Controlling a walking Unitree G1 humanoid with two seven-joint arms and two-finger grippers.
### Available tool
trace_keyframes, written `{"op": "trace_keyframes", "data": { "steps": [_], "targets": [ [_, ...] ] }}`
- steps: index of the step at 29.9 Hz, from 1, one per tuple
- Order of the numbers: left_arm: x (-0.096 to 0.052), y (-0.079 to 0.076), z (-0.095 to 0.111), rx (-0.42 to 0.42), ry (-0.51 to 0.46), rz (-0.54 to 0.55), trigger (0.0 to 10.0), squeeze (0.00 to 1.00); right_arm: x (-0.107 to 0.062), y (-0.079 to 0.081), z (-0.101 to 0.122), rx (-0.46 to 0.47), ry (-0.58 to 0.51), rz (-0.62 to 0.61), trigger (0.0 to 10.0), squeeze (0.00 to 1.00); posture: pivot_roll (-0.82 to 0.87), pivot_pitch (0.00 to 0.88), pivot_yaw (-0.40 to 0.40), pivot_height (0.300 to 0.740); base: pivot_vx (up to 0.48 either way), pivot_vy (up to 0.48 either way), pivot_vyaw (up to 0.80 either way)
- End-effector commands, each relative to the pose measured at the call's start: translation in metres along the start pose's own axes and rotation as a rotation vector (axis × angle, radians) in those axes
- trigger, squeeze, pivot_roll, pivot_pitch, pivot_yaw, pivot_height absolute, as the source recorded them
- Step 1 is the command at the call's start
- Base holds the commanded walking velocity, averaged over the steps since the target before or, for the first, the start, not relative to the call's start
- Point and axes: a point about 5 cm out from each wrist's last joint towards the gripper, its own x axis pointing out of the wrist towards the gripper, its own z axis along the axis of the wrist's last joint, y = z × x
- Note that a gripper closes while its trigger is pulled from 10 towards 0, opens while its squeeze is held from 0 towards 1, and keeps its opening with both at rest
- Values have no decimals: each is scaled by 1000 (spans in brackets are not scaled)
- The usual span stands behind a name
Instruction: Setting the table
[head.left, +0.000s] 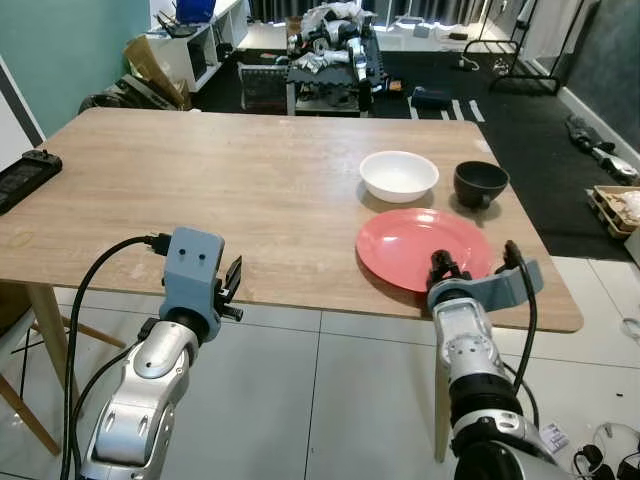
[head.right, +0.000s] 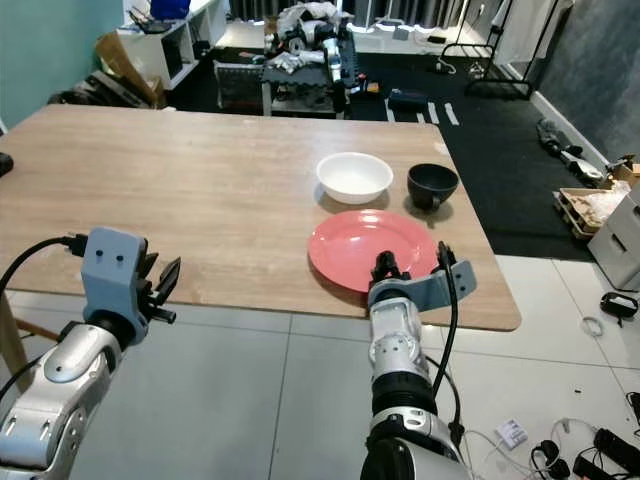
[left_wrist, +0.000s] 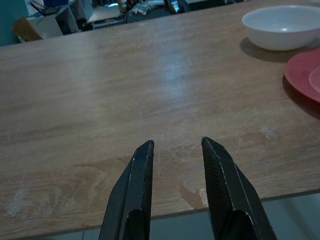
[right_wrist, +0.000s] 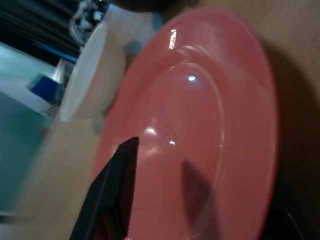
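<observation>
While the right gripper (head.left: 447, 268) sits at the red plate's (head.left: 415, 245) near rim, its grip cannot be told.
Plate flat near table (head.left: 200, 190) edge; left gripper (left_wrist: 176, 165) parted, empty.

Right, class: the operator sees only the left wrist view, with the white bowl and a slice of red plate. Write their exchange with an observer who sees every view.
Operator: Anything else beside the white bowl?
Observer: A black cup stands to its right, apart from it.
Operator: Where is the right gripper?
Observer: At the near rim of the red plate.
Operator: Anything on the table's left side?
Observer: A flat black device lies at its left edge.
</observation>
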Motion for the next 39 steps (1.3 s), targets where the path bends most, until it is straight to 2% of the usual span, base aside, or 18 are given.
{"op": "trace_keyframes", "data": {
  "steps": [1,3,4,6,8,12,15,23,25,29,32,35,39],
  "targets": [
    [-1,-2,-1,-5,10,-12,10000,0,0,6,5,-146,-55,30,10000,0,178,151,98,740,0,0,0],
    [-1,-5,2,-12,-3,-44,10000,0,0,11,11,-283,-95,56,10000,0,175,147,99,740,0,0,0],
    [-1,-5,2,-12,-3,-44,10000,0,0,11,11,-283,-95,56,10000,0,175,147,99,740,0,0,0],
    [-1,-9,6,-24,-15,-103,10000,0,-1,14,15,-372,-137,81,10000,0,164,138,100,740,0,0,0],
    [-1,-13,10,-31,-22,-179,10000,0,-4,16,18,-424,-167,102,10000,0,161,134,101,740,0,0,0],
    [-8,-24,15,3,-8,-424,10000,0,-8,20,18,-451,-172,163,10000,0,154,124,107,740,0,0,0],
    [-19,-24,21,76,-4,-593,10000,0,-10,20,15,-457,-158,190,10000,0,151,120,111,740,0,0,0],
    [-29,-11,24,96,24,-648,10000,0,-12,9,22,-492,-196,150,10000,0,154,110,119,740,0,0,0],
    [-30,-10,24,97,28,-648,10000,0,-11,6,27,-528,-218,129,10000,0,156,108,118,740,0,0,0],
    [-30,-10,25,96,32,-658,10000,0,-12,3,43,-673,-313,95,10000,0,156,105,119,740,0,0,0],
    [-30,-11,25,88,28,-661,10000,0,-13,2,49,-698,-348,90,10000,0,153,104,121,740,0,0,0],
    [-29,-13,27,70,22,-660,10000,0,-18,8,55,-715,-394,145,10000,0,150,102,122,740,0,0,0],
    [-24,-15,21,58,19,-577,10000,0,-34,19,42,-714,-365,293,10000,0,143,101,121,740,0,0,0]
  ]
}}
